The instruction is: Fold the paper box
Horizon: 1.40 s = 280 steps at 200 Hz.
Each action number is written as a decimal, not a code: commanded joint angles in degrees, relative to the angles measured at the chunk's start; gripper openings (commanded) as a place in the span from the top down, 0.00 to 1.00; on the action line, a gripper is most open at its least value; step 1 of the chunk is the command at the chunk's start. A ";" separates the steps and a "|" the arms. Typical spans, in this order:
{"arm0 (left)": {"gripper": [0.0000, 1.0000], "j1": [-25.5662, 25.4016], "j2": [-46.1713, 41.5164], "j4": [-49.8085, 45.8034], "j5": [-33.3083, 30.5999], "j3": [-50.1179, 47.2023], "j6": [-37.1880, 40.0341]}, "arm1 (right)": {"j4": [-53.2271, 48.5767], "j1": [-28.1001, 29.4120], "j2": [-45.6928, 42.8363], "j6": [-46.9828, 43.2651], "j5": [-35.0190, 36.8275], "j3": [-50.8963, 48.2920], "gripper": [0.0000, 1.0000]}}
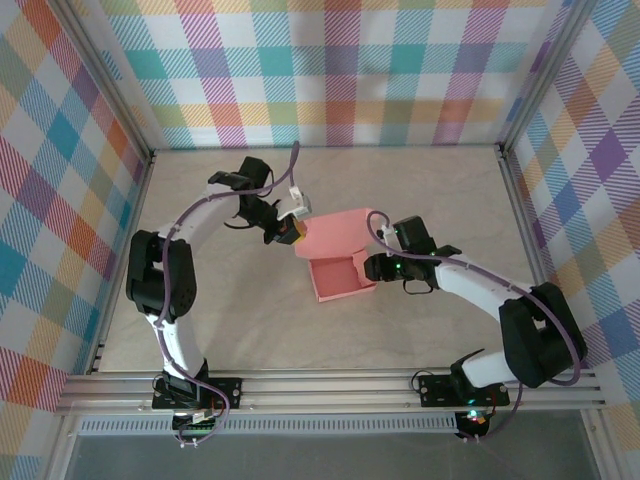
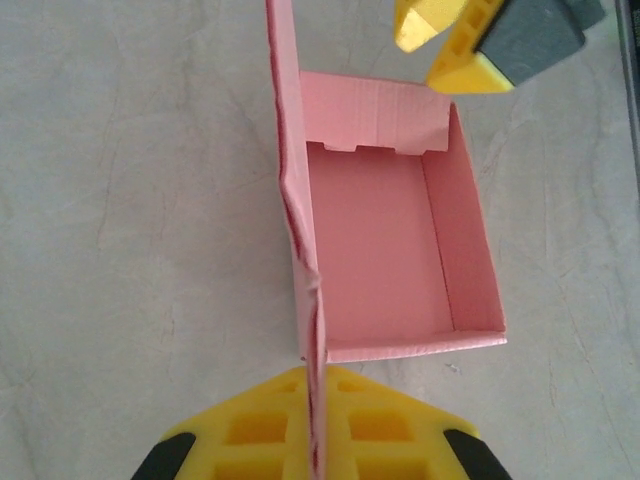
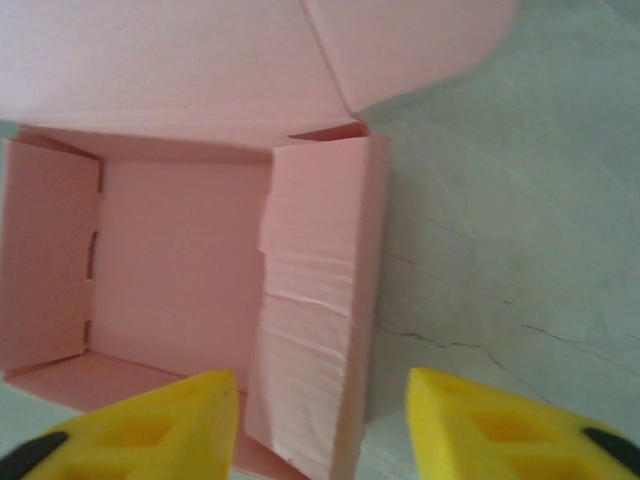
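The surface is pale beige with faint marble-like veins. Plaid-patterned walls in pink, teal, yellow and purple close it in on three sides. Bare aluminium posts stand at the corners, and metal rails run along the near edge where both arms are bolted.

The paper box sits about mid-surface, between the two arms. It is a shallow salmon-pink tray, mouth up. Its lid panel is hinged on the far side and stands raised, leaning away toward the back wall. Tray and lid together run near to far, skewed a little. The tray's own longer side lies across, left to right.

The left arm curves in from the left. The left jaws are together, clamped on the left edge of the lid panel, and the card shows edge-on between the yellow fingers. On the right arm, the right jaws stand apart, straddling the tray's right-hand wall without visibly pressing it.
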 commanded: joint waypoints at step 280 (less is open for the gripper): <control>1.00 -0.06 2.04 -2.79 -0.08 2.08 1.00 | -8.66 9.18 15.92 3.49 19.13 11.59 0.95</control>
